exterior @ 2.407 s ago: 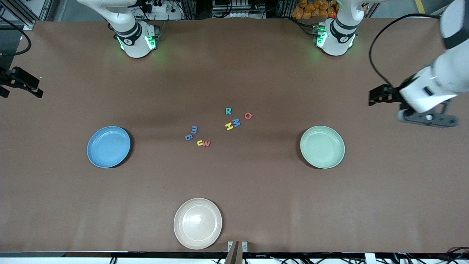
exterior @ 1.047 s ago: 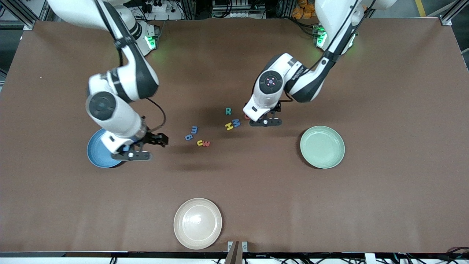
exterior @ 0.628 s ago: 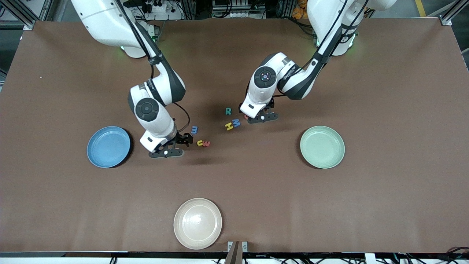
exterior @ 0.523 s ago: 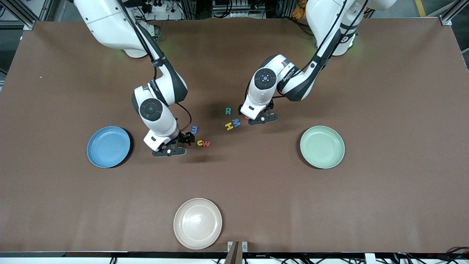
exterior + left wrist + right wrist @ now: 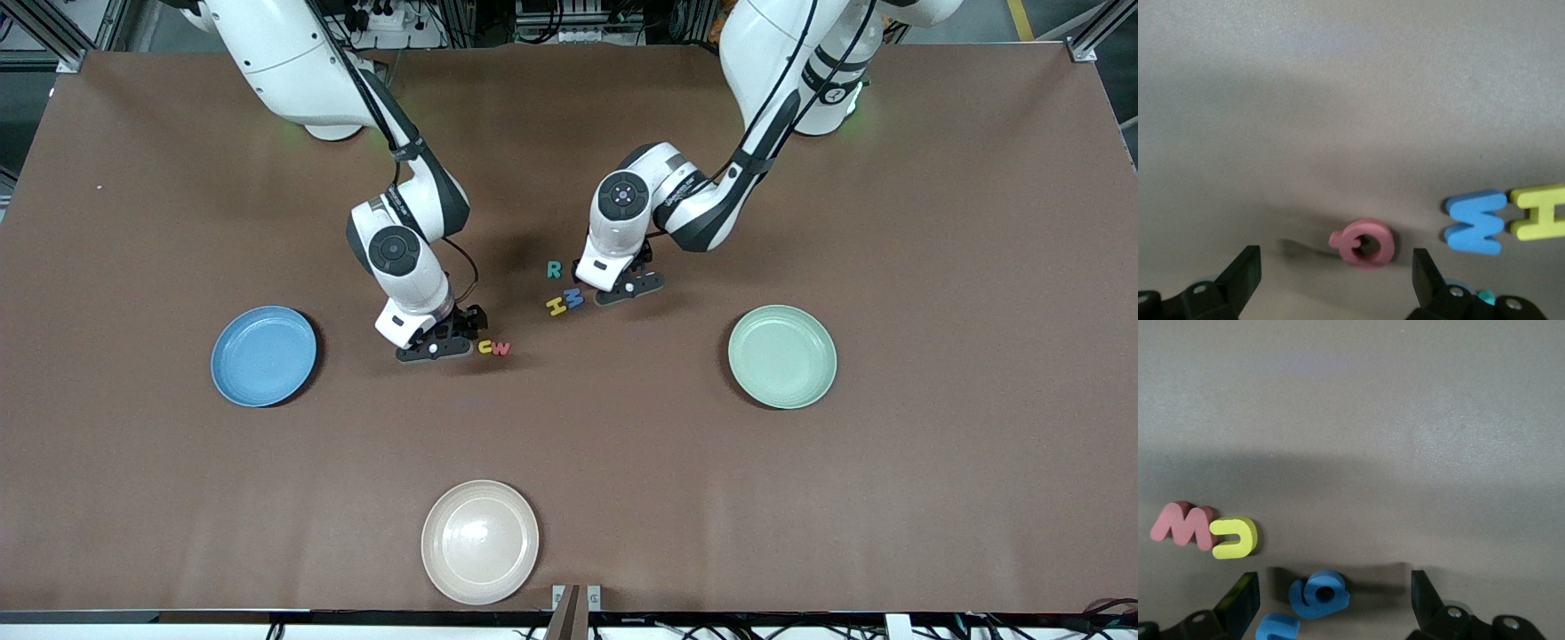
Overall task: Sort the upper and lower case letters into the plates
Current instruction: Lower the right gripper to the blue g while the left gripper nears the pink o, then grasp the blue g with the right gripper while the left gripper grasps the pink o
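Brown table [image 5: 933, 498] – left tool [image 5: 1335, 283] spread over red Q [image 5: 1366, 244], right tool [image 5: 1331, 603] spread.

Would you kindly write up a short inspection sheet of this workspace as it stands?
Surface: brown table, flat.
Job's things: blue plate and green plate hold nothing; red Q, blue M, yellow H, teal R lie together; blue g, yellow u, red w lie together.
Clutter: cream plate, nearest the front camera.
Grippers: left pincer open over the Q; right pincer open over the g.
Cables: black cable along each arm.
Surroundings: cables and metal framing past the table's edge by the arms' bases.
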